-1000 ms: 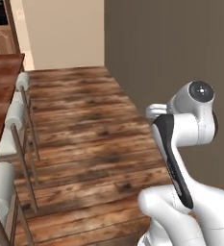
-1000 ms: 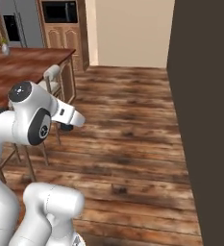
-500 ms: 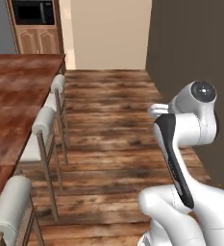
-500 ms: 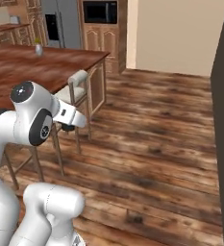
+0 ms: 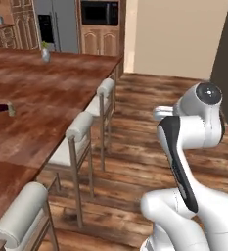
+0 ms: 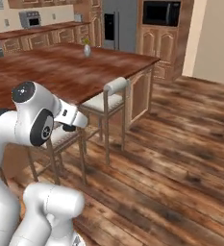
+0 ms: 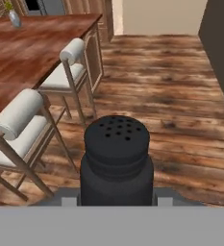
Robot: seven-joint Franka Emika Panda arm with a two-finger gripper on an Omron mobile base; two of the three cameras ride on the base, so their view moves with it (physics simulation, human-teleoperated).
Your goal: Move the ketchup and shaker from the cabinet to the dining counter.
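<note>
Presently the end effector [image 7: 116, 199] is closed on the small black cylindrical shaker [image 7: 116, 161], held upright above the wood plank floor [image 7: 180, 96]. Nearby to its left stands the glossy reddish-brown dining counter [image 5: 32, 98], white-cushioned stools [image 5: 81, 139] alongside.

Plank wood floor [image 6: 180, 158]. Cushioned stools [image 5: 79, 139] line the island edge. Grey fridge [image 5: 57, 27], built-in microwave [image 6: 160, 13], beige wall [image 5: 179, 37] beyond.

One shaker [image 7: 116, 161]; three stools [image 5: 84, 139] (white-padded); one dining counter [image 5: 47, 93]; one vase [image 5: 45, 53].
</note>
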